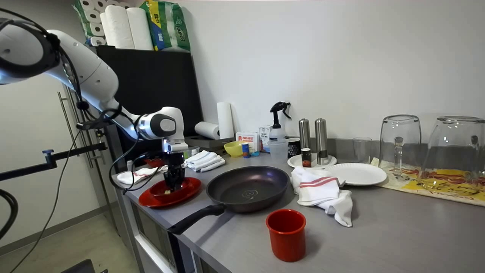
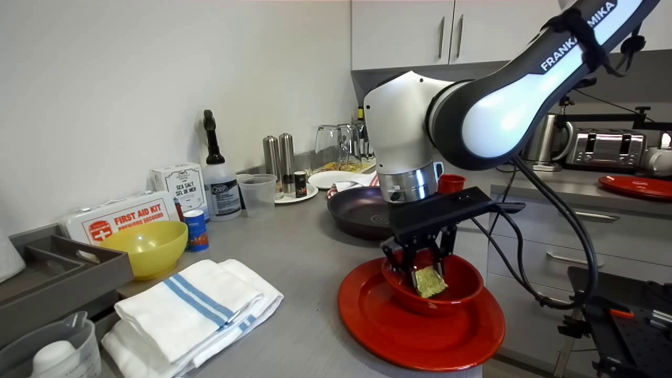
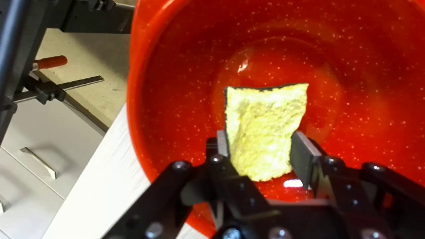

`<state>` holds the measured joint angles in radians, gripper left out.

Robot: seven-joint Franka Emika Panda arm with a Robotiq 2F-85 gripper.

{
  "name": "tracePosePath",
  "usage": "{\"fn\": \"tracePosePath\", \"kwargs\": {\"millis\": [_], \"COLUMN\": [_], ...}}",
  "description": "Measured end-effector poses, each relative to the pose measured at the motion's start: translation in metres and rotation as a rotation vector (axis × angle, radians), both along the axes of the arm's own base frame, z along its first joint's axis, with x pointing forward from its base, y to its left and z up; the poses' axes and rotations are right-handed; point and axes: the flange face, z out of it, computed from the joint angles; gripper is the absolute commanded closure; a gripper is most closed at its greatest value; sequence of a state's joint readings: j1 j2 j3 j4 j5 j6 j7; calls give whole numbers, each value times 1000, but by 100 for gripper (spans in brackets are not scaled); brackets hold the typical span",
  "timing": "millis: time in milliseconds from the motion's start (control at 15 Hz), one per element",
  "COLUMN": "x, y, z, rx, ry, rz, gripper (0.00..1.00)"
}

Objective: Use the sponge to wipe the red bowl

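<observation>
The red bowl point(image 2: 469, 286) stands on a wide red plate point(image 2: 420, 352); the bowl point(image 1: 159, 194) and the plate point(image 1: 195, 186) also show in an exterior view. My gripper point(image 2: 426, 274) reaches down inside the bowl. In the wrist view the gripper point(image 3: 260, 142) is shut on a yellow sponge point(image 3: 267, 106) with a dark edge, which fills the gap between both finger pads. The sponge point(image 2: 431, 283) sticks out past the fingertips, low in the bowl point(image 3: 375, 86). I cannot tell whether it touches the bowl's floor. The far bowl wall is partly hidden by the fingers.
A black frying pan point(image 1: 246, 189) stands close beside the plate, its handle toward the counter's front edge. A red cup point(image 1: 287, 235) and a striped towel point(image 1: 322, 189) lie beyond it. Folded towels point(image 2: 194, 315), a yellow bowl point(image 2: 149, 247) and a grey tray point(image 2: 105, 273) stand on another side.
</observation>
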<state>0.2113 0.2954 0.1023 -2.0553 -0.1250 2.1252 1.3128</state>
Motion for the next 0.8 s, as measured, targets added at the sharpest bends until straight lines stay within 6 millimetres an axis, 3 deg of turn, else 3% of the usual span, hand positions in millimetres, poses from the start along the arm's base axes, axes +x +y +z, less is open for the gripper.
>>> {"fn": "tracePosePath", "kwargs": {"millis": [333,800], "x": [4,27], "y": [1,8], "z": [1,7], "rx": [5,99], "ry": [-13,-241], "rz": [0,-14], "gripper": [77,77]}}
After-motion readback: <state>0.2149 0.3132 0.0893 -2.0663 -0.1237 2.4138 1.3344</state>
